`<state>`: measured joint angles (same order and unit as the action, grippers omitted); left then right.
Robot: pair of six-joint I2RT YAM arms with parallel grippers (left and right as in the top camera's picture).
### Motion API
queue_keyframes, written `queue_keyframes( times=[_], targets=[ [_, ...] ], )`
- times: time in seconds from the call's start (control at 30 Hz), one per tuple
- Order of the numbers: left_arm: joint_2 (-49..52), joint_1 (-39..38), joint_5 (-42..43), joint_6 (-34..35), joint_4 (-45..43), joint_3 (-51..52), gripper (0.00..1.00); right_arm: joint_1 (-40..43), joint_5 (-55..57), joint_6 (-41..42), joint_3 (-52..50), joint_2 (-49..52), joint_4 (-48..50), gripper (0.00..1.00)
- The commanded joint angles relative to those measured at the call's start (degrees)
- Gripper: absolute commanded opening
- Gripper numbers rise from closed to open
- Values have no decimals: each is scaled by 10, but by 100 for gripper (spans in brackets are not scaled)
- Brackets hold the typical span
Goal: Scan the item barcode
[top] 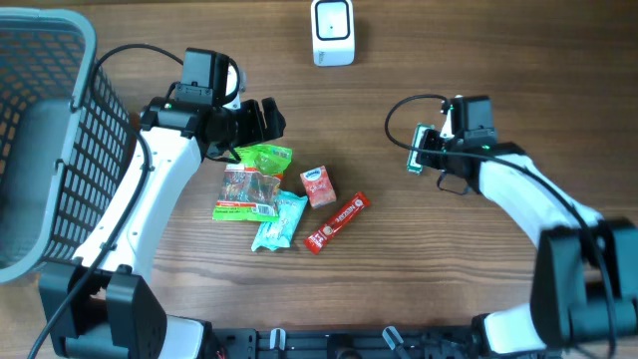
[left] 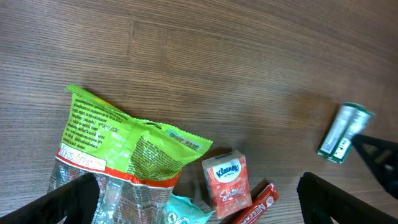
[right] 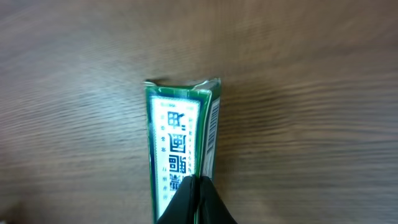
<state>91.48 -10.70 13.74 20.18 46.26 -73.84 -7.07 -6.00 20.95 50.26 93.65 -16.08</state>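
overhead: the right gripper [top: 429,152] pinches a slim green packet [top: 414,162] over the wood-grain table [top: 478,60], well apart from the white boxy scanner [top: 332,32]. the left gripper [top: 267,120] gapes wide above a crinkly green snack bag [top: 261,160].
left wrist: a soft red tissue pack [left: 227,180] reads "kleenex".
right wrist: closed fingers [right: 186,202] clamp the glossy packet's end.

Grey mesh basket [top: 105,130] on wooden table [top: 429,269], far left

Brown wood-grain table [top: 518,70], evenly lit
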Motion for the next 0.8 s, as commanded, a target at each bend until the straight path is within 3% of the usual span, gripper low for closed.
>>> queue_keyframes(
  times=[0.0, 0.13, 0.27, 0.33, 0.37, 0.47, 0.53, 0.63, 0.77],
  targets=[
    [-8, 2, -2, -9, -1, -1, 100, 0, 63, -69, 0, -99, -21, 4],
    [-8, 2, -2, -9, -1, -1, 100, -7, 211, -104, 0, -183, -102, 4],
    [-8, 2, -2, -9, -1, -1, 100, -32, 214, -105, 0, -168, -101, 5],
    [-8, 2, -2, -9, -1, -1, 100, -31, 163, -108, 0, -151, -79, 41],
    [-8, 2, -2, -9, -1, -1, 100, -29, 111, -123, 0, -138, -65, 47],
    [-8, 2, -2, -9, -1, -1, 100, -26, 35, -131, 31, -92, -79, 56],
    [-8, 2, -2, -9, -1, -1, 100, -26, 13, -135, 135, -33, -181, 63],
    [-8, 2, -2, -9, -1, -1, 100, -26, 16, -146, 280, 59, -297, 66],
    [-8, 2, -2, -9, -1, -1, 100, -26, 18, -116, 309, 127, -289, 63]
  ],
)
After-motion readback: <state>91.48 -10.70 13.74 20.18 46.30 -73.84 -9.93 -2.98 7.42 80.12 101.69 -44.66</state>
